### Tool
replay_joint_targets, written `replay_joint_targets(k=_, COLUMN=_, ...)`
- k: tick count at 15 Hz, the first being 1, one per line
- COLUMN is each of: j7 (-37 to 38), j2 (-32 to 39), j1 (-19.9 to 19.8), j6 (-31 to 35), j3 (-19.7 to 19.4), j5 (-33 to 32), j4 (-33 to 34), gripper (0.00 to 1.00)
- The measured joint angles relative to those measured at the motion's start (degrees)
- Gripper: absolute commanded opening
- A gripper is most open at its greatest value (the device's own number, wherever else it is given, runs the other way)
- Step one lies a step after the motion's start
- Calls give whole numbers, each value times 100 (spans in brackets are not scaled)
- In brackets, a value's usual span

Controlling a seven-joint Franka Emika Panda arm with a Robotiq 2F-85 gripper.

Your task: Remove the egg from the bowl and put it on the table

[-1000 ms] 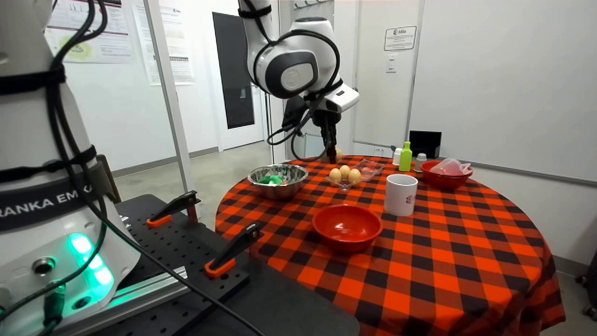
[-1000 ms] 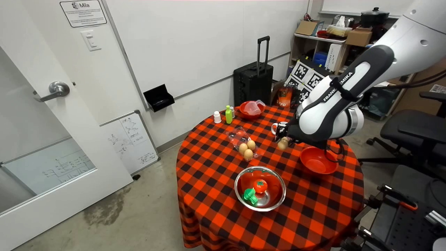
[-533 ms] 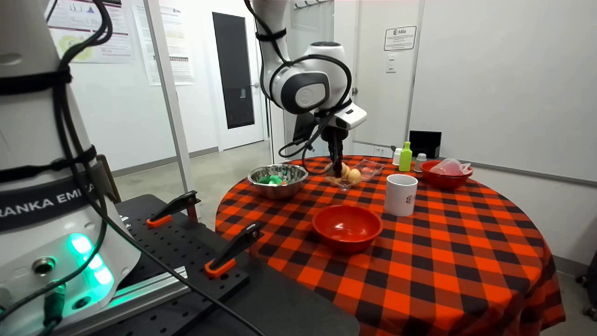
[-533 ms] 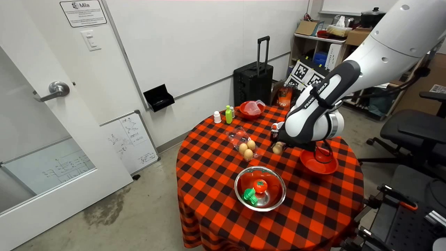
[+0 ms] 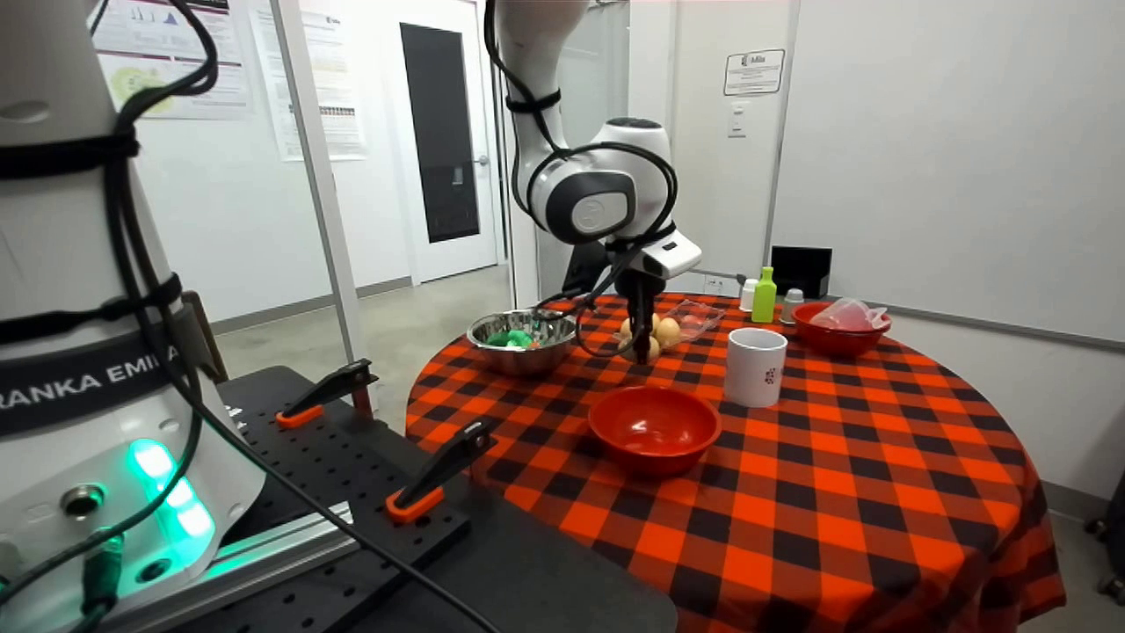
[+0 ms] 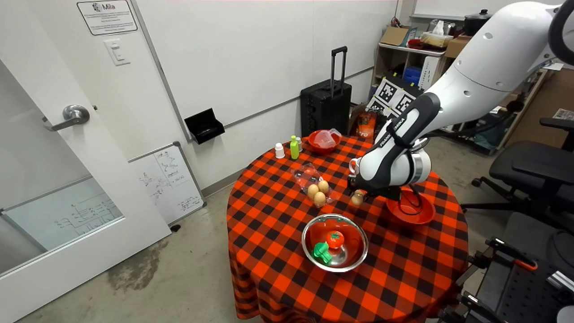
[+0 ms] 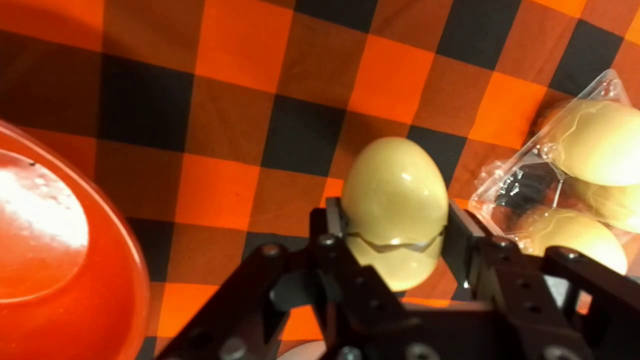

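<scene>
My gripper [image 7: 397, 222] is shut on a tan egg [image 7: 395, 187] with a zigzag seam, its pads on either side of it. In the exterior views the gripper [image 5: 642, 356] points down and the held egg [image 6: 357, 198] is low over the checked table [image 6: 269, 224]; whether it touches the cloth I cannot tell. The red bowl [image 5: 655, 426] stands nearer the robot base, with nothing seen in it. The bowl also shows at the left of the wrist view [image 7: 115, 280], apart from the gripper.
A clear carton [image 7: 505, 175] with several eggs [image 6: 319, 198] lies close to the gripper. A metal bowl [image 6: 309, 251] with a toy tomato and green piece, a white mug [image 5: 756, 365], a green bottle [image 5: 764, 297] and another red bowl [image 5: 839, 338] stand around.
The gripper has moved down toward the table with the egg held in it, shifting slightly toward the red bowl in an exterior view. The bowls, mug and carton have not moved.
</scene>
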Motion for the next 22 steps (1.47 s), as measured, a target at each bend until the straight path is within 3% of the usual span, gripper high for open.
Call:
replay_joint_targets(k=8, j7=14, j2=298, j1=347, j6=-157, j3=-352, j5=179, j4=226, gripper=23)
replay_joint_targets(k=9, j7=18, j2=318, j1=392, j6=-164, j3=-398, j5=193, j4=238, gripper=43)
replay_joint_targets(k=10, j7=23, j2=339, j1=432, j6=-171, j3=-435, j5=207, j4=255, gripper=72)
replay_joint_targets(k=13, j7=38, j2=367, j1=511, j6=-207, j3=-509, j5=245, j4=287, gripper=85)
replay_joint_targets(k=16, j7=41, j2=367, j1=554, j6=-249, j3=-542, j5=286, j4=308, gripper=89)
replay_joint_targets(k=21, j7=41, j2=367, j1=569, j6=-259, j3=-554, j5=322, j4=342, gripper=86)
replay_joint_targets(k=22, j7=41, j2=365, j1=568, j6=-259, j3=-555, j5=331, j4=344, gripper=95)
